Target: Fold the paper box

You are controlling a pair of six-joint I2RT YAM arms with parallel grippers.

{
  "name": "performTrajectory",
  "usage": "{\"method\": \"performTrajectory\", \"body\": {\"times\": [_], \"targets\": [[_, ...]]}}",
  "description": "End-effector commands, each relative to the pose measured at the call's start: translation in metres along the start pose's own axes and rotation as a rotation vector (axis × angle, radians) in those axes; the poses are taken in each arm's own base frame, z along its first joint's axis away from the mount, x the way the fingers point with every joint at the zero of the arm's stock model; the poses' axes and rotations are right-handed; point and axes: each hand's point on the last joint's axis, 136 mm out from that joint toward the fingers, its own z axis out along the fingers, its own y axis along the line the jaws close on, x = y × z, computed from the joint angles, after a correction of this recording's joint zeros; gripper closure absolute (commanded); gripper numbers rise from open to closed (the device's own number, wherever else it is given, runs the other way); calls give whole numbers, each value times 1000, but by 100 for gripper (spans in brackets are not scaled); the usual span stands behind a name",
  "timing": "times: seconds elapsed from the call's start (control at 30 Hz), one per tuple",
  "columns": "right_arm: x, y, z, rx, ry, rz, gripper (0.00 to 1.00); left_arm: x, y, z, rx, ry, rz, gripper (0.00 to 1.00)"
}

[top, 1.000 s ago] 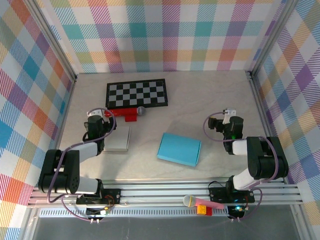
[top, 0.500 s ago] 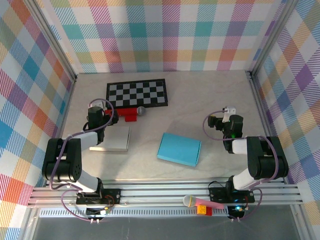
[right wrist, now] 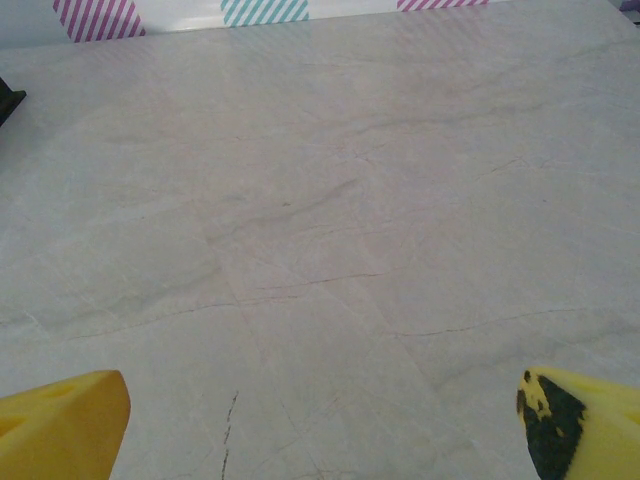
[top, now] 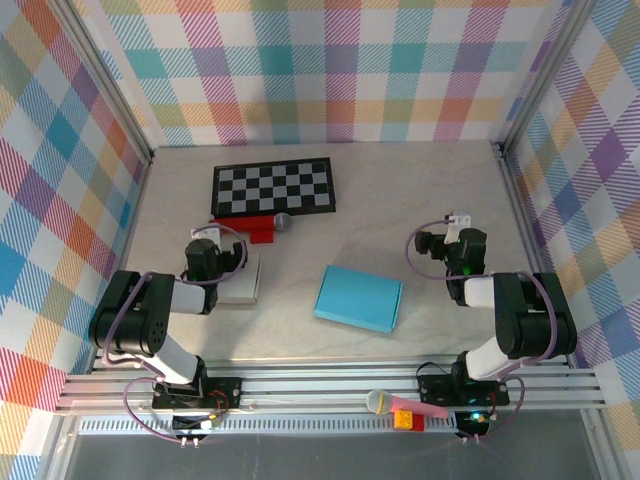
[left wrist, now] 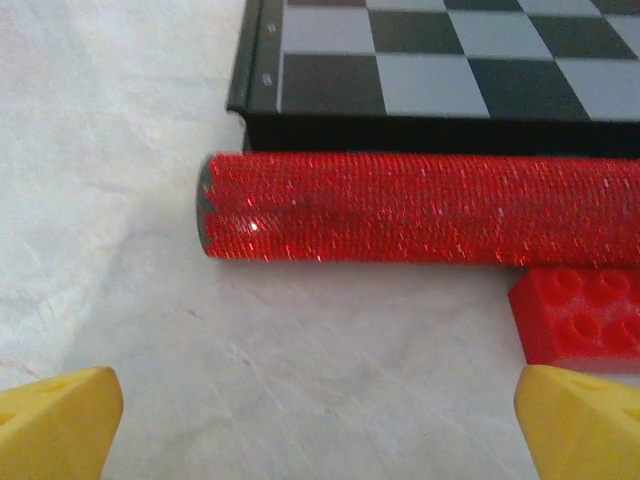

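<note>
The paper box (top: 358, 298) is a flat light-blue packet lying closed at the table's middle, with no gripper touching it. My left gripper (top: 207, 240) sits low to its left, open, facing the far side. In the left wrist view its yellow fingertips (left wrist: 55, 420) stand wide apart over bare table, short of a red glitter microphone handle (left wrist: 420, 208). My right gripper (top: 430, 243) rests to the box's right, also open. Its yellow fingertips (right wrist: 60, 420) frame only bare table in the right wrist view.
A black-and-white chessboard (top: 273, 186) lies at the back left, with the microphone (top: 262, 225) and a red brick (left wrist: 580, 318) along its near edge. A white flat pad (top: 238, 278) lies beside the left arm. Another microphone (top: 400, 403) rests on the front rail.
The left arm has moved slightly. Its gripper went toward the chessboard, then came back slightly right and nearer. The right arm and the box have not moved.
</note>
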Motion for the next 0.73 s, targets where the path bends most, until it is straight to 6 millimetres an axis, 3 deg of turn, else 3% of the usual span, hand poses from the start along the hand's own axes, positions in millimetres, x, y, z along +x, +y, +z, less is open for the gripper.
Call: {"method": "performTrajectory", "body": {"times": [0.0,0.7], "targets": [[-6,5,4,-23,-12,-12,1,-28,2,4,-21,-82,-8,0],[-7,4,3,-23,-21,-13,1,-26,2,4,-21,-77,-7,0]]}}
